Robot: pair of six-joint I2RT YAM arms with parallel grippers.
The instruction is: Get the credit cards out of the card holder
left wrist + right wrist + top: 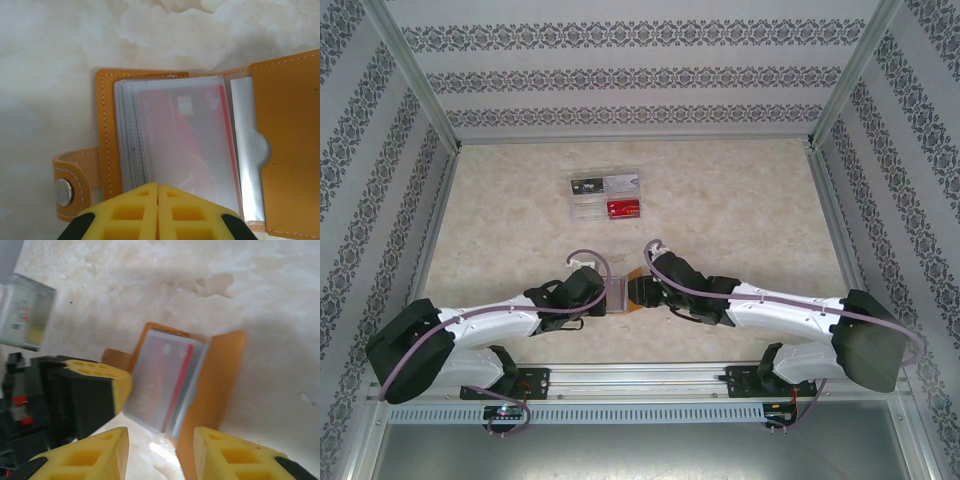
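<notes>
Card holder [107, 127] open on tabletop [50, 50], red card [200, 145] in clear sleeve [127, 135] | left tool [158, 192] closed, tips meeting at sleeve edge | right tool [161, 436] parted, holder just ahead of gap

The card holder [633, 291] lies on the table [750, 200], apparent cards [606, 196] well behind it.

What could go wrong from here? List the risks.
1. The left gripper is shut at the edge of the clear sleeves, so a pull may drag the whole card holder instead of the red card.
2. The right gripper is open, so nothing visibly pins the card holder.
</notes>
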